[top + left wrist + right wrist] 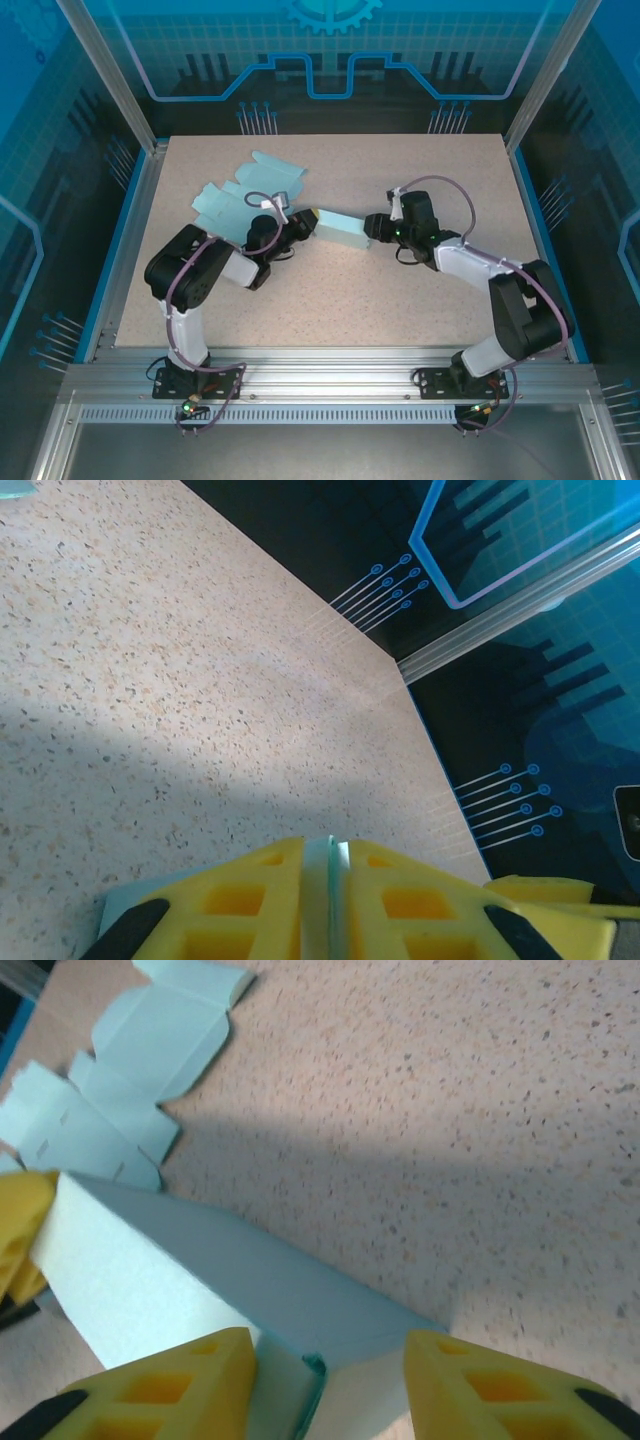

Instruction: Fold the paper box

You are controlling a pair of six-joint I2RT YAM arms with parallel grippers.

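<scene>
A: Where is the paper box (340, 232)?

B: Near the middle of the worktop (420, 300), bridging the two hands, with its long side running left to right. I can't tell whether its underside touches the surface.

A: And the left hand (330, 880)?

B: Clenched on a thin sheet edge of the box. Its wrist view shows the yellow fingers (250, 900) pressed together with only the paper's thickness between them. I'd judge it serves as an anchor, so the box can't slide while the other end is worked.

A: The right hand (330, 1385)?

B: Its fingers stand apart, one on each side of the box's other end. I cannot tell whether they squeeze it or merely bracket it. That straddle would suit pressing an end panel in, I think.

A: Anything crowding them?

B: The flat blanks (240, 190) lie just behind the left arm, toward the far-left part of the worktop, some of them overlapping. A backward swing of that elbow could brush them.

A: Free room?

B: Plenty. There's bare surface beyond the box toward the far edge, more to the right, and more between the box and the arm bases. The worktop's edges and the enclosure posts (545, 75) are well apart from both hands, so the box could be turned or laid down where it is.
</scene>
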